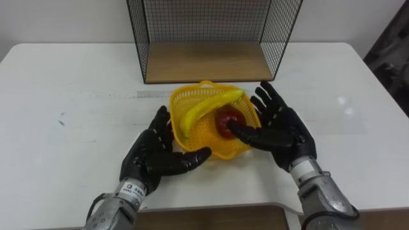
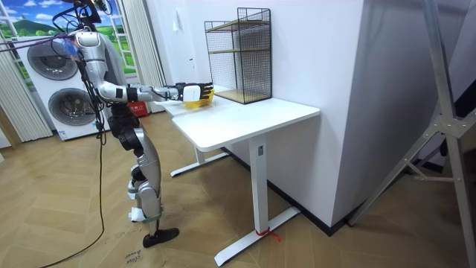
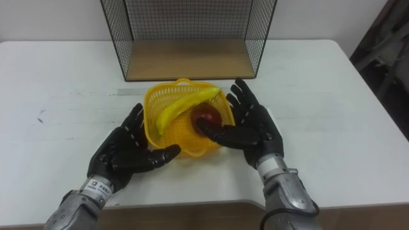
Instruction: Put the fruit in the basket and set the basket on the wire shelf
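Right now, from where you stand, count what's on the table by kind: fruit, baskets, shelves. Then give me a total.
Fruit: 2, a banana and an apple, both inside the basket
Baskets: 1, the yellow basket
Shelves: 1, the wire shelf at the back of the table
Total: 4

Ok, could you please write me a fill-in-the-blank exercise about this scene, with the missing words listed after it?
1. A banana and a red ____ lie inside the yellow basket.
2. The basket stands on the white table, just in front of the wire ____.
3. The basket sits between the left hand and the ____ hand, both with fingers open.

Missing words: apple; shelf; right.
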Motion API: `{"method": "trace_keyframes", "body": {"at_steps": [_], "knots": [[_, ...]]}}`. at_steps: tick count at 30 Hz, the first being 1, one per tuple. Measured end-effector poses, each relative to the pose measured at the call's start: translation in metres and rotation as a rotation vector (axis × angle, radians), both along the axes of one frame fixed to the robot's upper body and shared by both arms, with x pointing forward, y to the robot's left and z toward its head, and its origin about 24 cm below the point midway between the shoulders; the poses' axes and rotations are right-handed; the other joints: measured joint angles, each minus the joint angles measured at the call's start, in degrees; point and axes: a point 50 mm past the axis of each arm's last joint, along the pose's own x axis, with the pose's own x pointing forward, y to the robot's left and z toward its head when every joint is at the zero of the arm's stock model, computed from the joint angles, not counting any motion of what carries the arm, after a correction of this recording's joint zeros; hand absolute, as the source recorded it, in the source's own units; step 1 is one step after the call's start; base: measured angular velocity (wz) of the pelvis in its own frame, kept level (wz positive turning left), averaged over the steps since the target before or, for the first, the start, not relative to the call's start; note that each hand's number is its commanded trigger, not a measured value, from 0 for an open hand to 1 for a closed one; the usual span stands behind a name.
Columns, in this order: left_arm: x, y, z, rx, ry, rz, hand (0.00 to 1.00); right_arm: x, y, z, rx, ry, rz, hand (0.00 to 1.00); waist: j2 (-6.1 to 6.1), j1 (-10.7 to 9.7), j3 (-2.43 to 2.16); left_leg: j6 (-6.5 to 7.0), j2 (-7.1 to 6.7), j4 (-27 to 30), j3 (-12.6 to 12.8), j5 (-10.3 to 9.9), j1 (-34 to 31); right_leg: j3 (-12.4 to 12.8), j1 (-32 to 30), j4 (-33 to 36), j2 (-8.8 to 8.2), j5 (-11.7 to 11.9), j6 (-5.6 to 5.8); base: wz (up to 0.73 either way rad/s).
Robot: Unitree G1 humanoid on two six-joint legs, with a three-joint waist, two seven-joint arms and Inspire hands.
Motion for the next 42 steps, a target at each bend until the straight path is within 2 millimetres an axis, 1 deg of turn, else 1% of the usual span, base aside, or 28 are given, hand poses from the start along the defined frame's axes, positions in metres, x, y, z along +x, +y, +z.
{"method": "trace_keyframes", "body": {"at_steps": [4,11,15,20,33,37,42], "knots": [[0.000,-0.001,0.000,-0.002,-0.001,-0.001,0.00,0.000,0.000,0.000,0.000,0.000,0.000,0.00,-0.02,-0.04,-0.01,0.00,0.00,-0.06,0.00,0.00,-0.02,-0.02,-0.04,-0.01,0.00,0.00,0.00,0.00],[0.000,0.000,0.000,-0.001,-0.003,-0.001,0.00,0.000,0.004,-0.001,0.019,0.001,0.000,0.00,-0.23,-0.72,-0.02,0.00,0.00,-0.04,-0.01,0.00,0.06,-0.05,0.03,-0.02,0.00,0.00,0.00,0.00],[0.002,-0.001,0.001,-0.002,-0.007,-0.003,0.00,0.000,0.005,-0.001,0.023,-0.001,0.006,0.00,-0.38,-0.71,0.05,0.00,0.01,0.01,-0.01,0.00,0.12,-0.04,0.03,-0.03,0.02,0.00,0.00,0.00],[0.010,-0.004,0.009,-0.005,-0.042,-0.012,0.00,0.000,0.008,-0.001,0.025,0.001,0.023,0.00,-0.33,-0.66,0.05,0.00,0.04,0.04,-0.01,0.00,0.25,-0.03,0.03,-0.04,0.03,0.00,0.00,0.00],[0.016,-0.002,0.021,-0.002,-0.111,0.006,0.00,-0.001,0.017,-0.002,0.024,0.009,0.051,0.00,-0.26,-0.65,0.04,0.00,0.03,0.48,0.00,0.00,0.14,-0.09,0.03,0.23,-0.01,0.00,-0.01,0.00],[0.018,-0.002,0.022,-0.001,-0.118,0.005,0.00,-0.001,0.018,-0.002,0.020,0.007,0.057,0.00,-0.11,-0.72,0.01,0.00,0.04,0.47,0.00,0.00,0.10,-0.09,0.02,0.52,-0.04,0.00,-0.01,0.00],[0.018,-0.002,0.023,-0.001,-0.120,0.004,0.00,-0.001,0.019,0.000,0.017,-0.001,0.060,0.00,0.32,-0.73,-0.23,0.00,0.03,0.48,0.00,0.00,0.14,-0.11,0.02,0.66,-0.06,0.00,-0.01,0.00]]}}
